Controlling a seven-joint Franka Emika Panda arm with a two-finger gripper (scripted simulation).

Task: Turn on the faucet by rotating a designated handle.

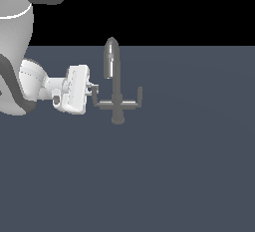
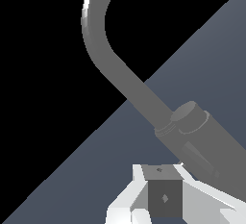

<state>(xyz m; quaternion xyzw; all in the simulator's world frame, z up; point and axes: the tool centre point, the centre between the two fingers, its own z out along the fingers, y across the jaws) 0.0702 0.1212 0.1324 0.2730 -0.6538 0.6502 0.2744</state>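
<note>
Wrist view only — grey block between tool (image 2: 166, 194) fingers (image 2: 126, 204).

Flat, even render; black background fills upper frame. No cast shadows on the grey floor (image 1: 189, 176). Bright specular streak along the faucet (image 1: 113, 59) spout. Coarse, slightly soft edges; light direction probably from above.

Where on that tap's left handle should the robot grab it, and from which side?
Best at the upturned tip of the handle, approached from the exterior view's left, where the gripper already sits. The tip stands up like a post at the far end of the crossbar from the faucet stem, so fingers either side of it should get the most turning leverage. Whether the fingers are closed on it can't be told.
</note>
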